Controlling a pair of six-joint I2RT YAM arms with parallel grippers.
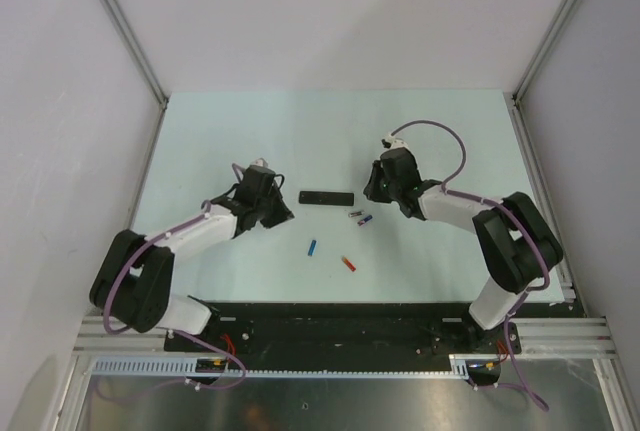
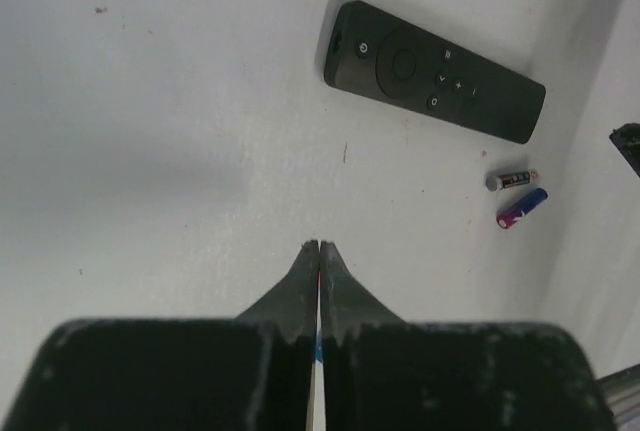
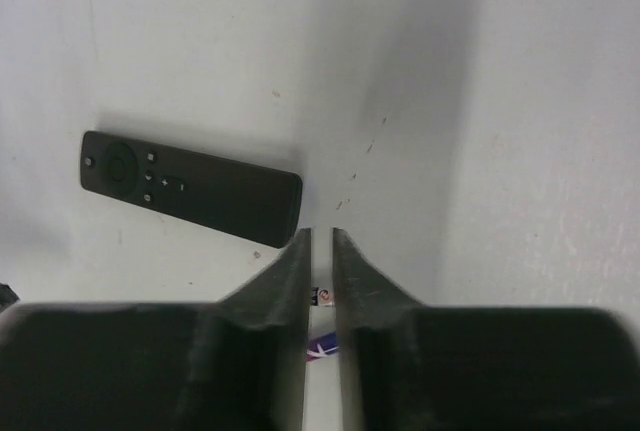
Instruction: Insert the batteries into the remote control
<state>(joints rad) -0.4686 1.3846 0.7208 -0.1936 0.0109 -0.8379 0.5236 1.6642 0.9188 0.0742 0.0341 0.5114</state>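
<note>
The black remote control (image 1: 326, 196) lies flat, buttons up, at mid-table; it also shows in the left wrist view (image 2: 433, 71) and the right wrist view (image 3: 190, 187). A silvery-grey battery (image 1: 354, 215) and a dark bluish battery (image 1: 365, 220) lie side by side just right of it, and both show in the left wrist view, silvery-grey (image 2: 511, 180) and dark bluish (image 2: 522, 208). A bright blue battery (image 1: 312, 248) and a red-orange battery (image 1: 348, 263) lie nearer the front. My left gripper (image 2: 318, 244) is shut and empty, left of the remote. My right gripper (image 3: 321, 233) is empty with only a narrow slit between its jaws, above the two batteries.
The pale table (image 1: 250, 141) is walled by white panels with metal posts at left (image 1: 120, 26) and right (image 1: 560, 26). A black base rail (image 1: 340, 326) runs along the near edge.
</note>
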